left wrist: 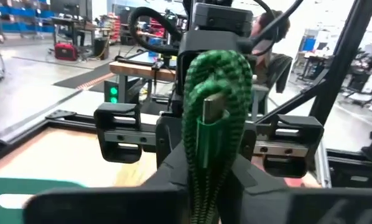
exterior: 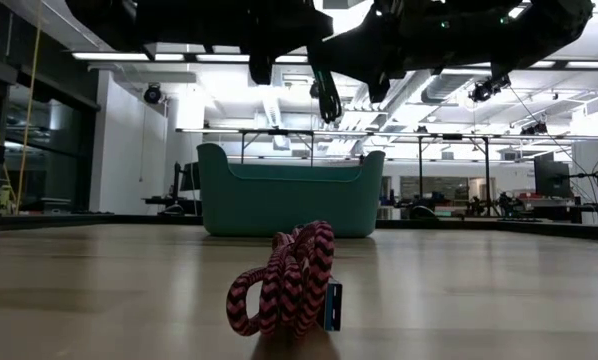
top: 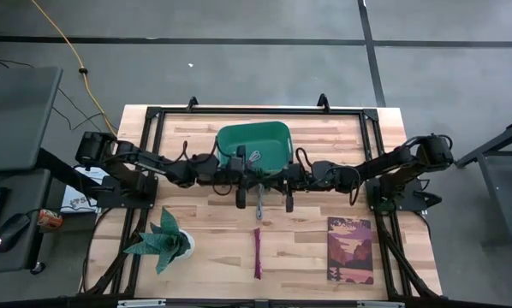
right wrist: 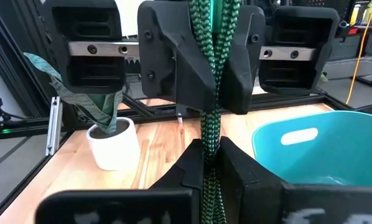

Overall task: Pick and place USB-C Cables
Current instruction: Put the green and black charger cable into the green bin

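The green braided cable [left wrist: 212,106] is up in the air between my two grippers, which face each other just near of the teal bin [top: 254,144]. My left gripper [left wrist: 209,171] and my right gripper [right wrist: 212,167] are both shut on it. In the high view it shows as a thin strip [top: 260,204] between the two arms. A grey cable [top: 256,157] lies inside the bin. The dark maroon cable [top: 258,253] lies flat on the table nearer the near edge, and fills the foreground of the low view [exterior: 289,285]. No white-and-red cable shows. My left gripper pinches the green cable's bundled strands [left wrist: 204,180] between its two fingers, coming level from the table's left. The looped end with its plug [left wrist: 214,109] stands above the fingers. The cable is lifted clear of the table. My right gripper pinches the same bundle [right wrist: 211,177] between its two fingers, coming level from the table's right. The strands run up from its fingers into the left gripper's fingers [right wrist: 173,68] just beyond. Nothing of the cable touches the table.
A potted plant [top: 163,241] stands at the near left and a book [top: 350,250] lies at the near right. The black frame rails [top: 256,109] run around the tabletop. Bare wood lies between the plant, the maroon cable and the book.
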### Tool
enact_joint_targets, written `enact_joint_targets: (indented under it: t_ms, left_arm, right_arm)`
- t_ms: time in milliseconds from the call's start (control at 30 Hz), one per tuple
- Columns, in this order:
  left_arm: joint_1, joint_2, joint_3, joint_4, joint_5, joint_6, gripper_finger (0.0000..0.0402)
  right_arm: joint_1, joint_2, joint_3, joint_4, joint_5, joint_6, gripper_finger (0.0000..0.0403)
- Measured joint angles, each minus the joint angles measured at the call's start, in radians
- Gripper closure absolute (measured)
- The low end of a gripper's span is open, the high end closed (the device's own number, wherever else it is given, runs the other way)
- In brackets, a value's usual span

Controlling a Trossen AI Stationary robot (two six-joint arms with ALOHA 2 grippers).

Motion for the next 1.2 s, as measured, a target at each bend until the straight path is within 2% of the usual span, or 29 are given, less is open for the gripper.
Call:
enact_joint_targets:
  t_ms: [233, 400, 567, 633, 733, 833, 967, 1067, 1200]
  left_arm:
    - [0.018, -0.001, 0.001, -0.036, 0.053, -0.013, 0.0396]
    - [0.038, -0.012, 0.001, -0.095, 0.052, -0.006, 0.0399]
    - [0.092, -0.107, -0.014, -0.200, 0.051, 0.001, 0.0400]
    - [0.113, -0.151, -0.023, -0.204, 0.050, 0.002, 0.0400]
    - [0.149, -0.217, -0.056, -0.215, 0.051, 0.001, 0.0401]
    - [0.179, -0.235, -0.065, -0.215, 0.052, -0.009, 0.0401]
    - [0.210, -0.221, -0.064, -0.209, 0.052, -0.017, 0.0401]
    - [0.239, -0.213, -0.064, -0.226, 0.053, -0.024, 0.0401]
    - [0.281, -0.214, 0.015, -0.396, 0.052, -0.003, 0.0401]
  right_arm:
    - [-0.001, 0.000, 0.000, -0.021, 0.005, 0.016, 0.0363]
    - [-0.007, -0.016, 0.000, -0.072, 0.023, 0.051, 0.0304]
    - [-0.006, -0.108, -0.001, -0.247, 0.015, -0.023, 0.0222]
    - [-0.006, -0.169, -0.001, -0.377, 0.017, -0.029, 0.0198]
    - [0.000, -0.252, -0.001, -0.559, 0.073, -0.021, 0.0179]
    - [0.023, -0.318, -0.005, -0.662, 0.152, -0.015, 0.0176]
    - [0.062, -0.404, -0.096, -0.611, 0.228, -0.003, 0.0176]
    - [0.095, -0.469, -0.220, -0.490, 0.291, 0.009, 0.0176]
    - [0.112, -0.556, -0.375, -0.293, 0.404, 0.030, 0.0176]
